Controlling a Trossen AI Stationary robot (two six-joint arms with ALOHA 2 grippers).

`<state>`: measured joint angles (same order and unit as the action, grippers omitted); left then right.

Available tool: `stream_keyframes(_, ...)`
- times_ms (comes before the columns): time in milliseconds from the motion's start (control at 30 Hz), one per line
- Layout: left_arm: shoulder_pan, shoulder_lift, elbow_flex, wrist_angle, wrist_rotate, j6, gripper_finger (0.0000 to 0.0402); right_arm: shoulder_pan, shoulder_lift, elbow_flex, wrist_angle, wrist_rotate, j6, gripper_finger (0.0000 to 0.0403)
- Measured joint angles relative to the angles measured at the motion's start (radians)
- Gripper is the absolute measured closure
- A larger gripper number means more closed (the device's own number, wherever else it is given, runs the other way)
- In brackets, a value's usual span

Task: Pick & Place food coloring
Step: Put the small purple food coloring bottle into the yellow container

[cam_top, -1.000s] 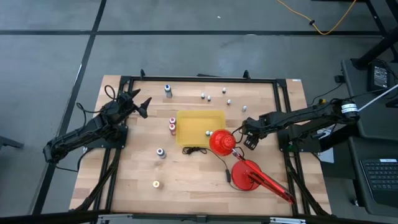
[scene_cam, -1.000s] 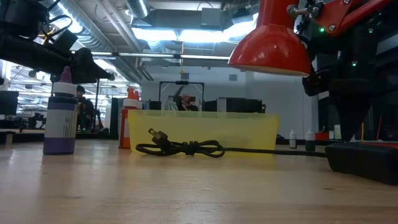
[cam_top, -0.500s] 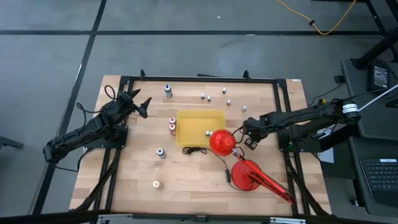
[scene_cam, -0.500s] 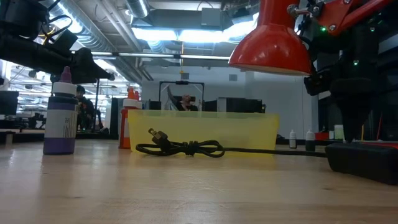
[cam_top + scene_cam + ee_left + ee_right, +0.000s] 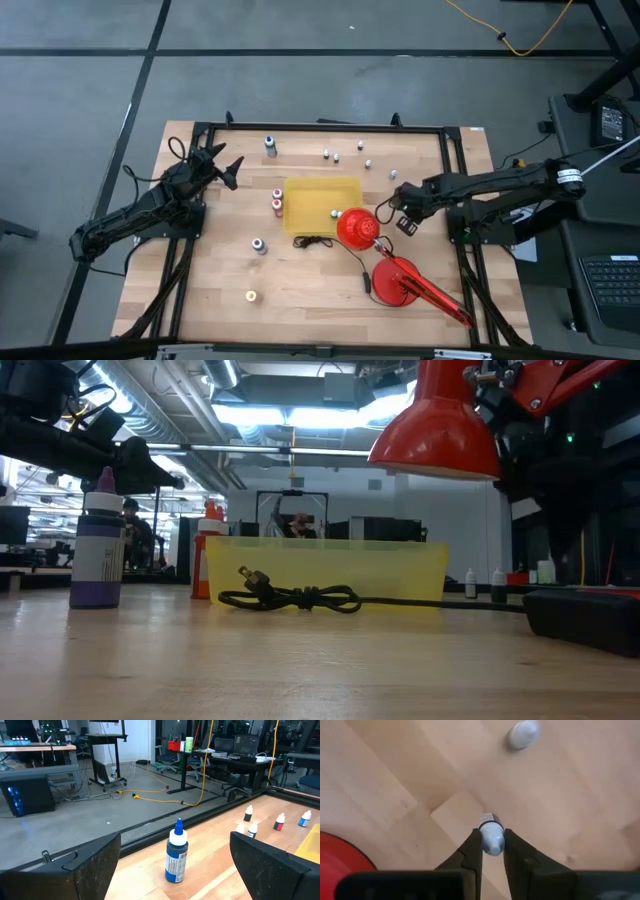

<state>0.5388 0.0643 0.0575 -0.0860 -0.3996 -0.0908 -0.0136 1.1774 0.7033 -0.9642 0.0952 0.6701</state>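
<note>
Gripping a small pale-capped food coloring bottle (image 5: 491, 836) between clenched fingers, the right gripper (image 5: 492, 851) hung over the wooden table (image 5: 300, 290) at 3 o'clock from the yellow tray (image 5: 310, 205), while the left gripper (image 5: 222, 165) waited splayed wide at 9 o'clock.

Grey floor (image 5: 300, 60), desks (image 5: 45, 750), bright ceiling lights (image 5: 270, 415).

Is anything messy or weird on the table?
Nothing is spilled or broken. The odd bit is a red lamp whose shade hangs over the yellow tray, with its black cord tangled in front. The right gripper holds a small bottle.
</note>
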Motion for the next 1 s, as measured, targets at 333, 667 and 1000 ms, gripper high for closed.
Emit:
stream_keyframes(333,0.000,0.000,0.000,0.000,0.000,0.000,0.0038,-0.156,-0.005,0.237,-0.199,0.065,-0.154,0.0344)
stream_keyframes(667,0.000,0.000,0.000,0.000,0.000,0.000,0.0038,-0.280,0.286,0.614,-0.220,0.083,-0.341,0.0344)
stream_keyframes(1000,0.000,0.000,0.000,0.000,0.000,0.000,0.0038,-0.242,0.662,1.020,-0.225,0.038,-0.395,0.0344)
